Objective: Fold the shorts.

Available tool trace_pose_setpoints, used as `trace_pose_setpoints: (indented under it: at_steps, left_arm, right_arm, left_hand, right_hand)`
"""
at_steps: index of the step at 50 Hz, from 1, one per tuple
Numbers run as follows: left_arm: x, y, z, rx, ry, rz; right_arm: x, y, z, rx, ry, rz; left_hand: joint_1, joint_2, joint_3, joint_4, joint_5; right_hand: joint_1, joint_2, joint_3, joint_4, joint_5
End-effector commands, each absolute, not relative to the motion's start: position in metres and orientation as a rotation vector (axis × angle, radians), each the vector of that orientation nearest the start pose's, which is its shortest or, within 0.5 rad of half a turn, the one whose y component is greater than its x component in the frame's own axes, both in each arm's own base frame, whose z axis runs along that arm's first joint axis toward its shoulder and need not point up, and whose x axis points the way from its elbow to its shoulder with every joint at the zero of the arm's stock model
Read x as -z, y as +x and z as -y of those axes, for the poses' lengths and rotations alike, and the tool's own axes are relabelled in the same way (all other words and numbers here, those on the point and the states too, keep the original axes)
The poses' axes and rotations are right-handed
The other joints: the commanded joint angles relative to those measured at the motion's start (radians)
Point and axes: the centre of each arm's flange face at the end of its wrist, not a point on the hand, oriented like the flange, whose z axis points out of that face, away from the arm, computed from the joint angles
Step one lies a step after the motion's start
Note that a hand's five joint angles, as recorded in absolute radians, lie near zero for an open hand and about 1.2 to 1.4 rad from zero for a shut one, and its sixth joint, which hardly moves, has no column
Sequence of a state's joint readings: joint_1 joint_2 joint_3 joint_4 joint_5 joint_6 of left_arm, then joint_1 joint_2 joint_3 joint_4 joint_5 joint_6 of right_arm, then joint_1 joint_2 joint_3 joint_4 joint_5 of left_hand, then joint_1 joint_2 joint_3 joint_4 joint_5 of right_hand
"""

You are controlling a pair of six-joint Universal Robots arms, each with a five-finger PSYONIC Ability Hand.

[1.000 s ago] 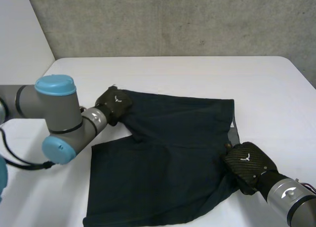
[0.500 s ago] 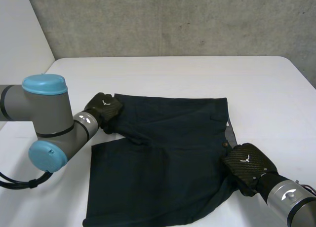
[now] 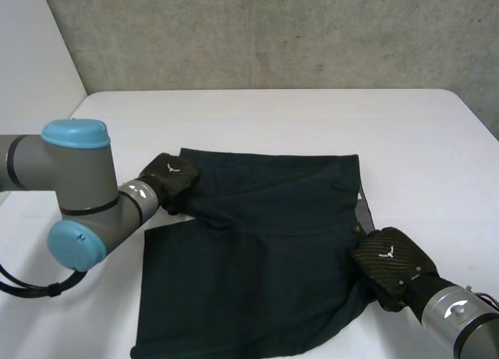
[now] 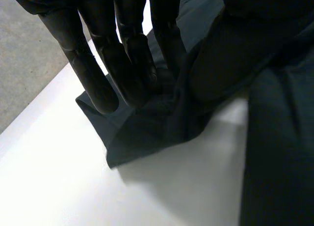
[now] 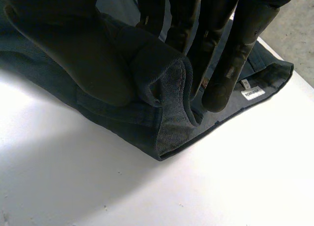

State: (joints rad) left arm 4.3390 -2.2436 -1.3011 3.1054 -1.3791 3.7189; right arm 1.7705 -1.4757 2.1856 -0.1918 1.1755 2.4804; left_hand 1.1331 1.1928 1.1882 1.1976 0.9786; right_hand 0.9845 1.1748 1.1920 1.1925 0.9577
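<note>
Head view: shorts (image 3: 257,250) are lying between the hands, the left hand (image 3: 170,179) pinching the far-left corner. The right hand (image 3: 390,261) is pinching the near-right edge.

Backdrop's pretty plain: a white table (image 3: 273,117) with a matte top and rounded far corners takes up most of the head view. Right behind it there's a rough grey concrete wall (image 3: 273,31) with little pits and mottled patches all over. Off at the far left a flat white panel (image 3: 31,55) runs at an angle down to the table's corner, and the light is soft and even, leaving blurry shadows on the tabletop in the wrist views, where grey concrete also peeks past the table's edge.
</note>
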Motion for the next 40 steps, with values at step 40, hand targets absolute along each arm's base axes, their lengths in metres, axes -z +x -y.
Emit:
trace_pose_setpoints:
  at_steps: [40]
  left_arm:
    - [-0.216,-0.228,0.211,1.813,0.958,-2.46]
  right_arm:
    - [-0.145,0.205,0.178,1.596,-1.285,-2.217]
  left_hand:
    - [-0.494,-0.554,-0.549,-0.558,-0.514]
  right_hand:
    - [0.412,0.221,0.204,0.204,0.264]
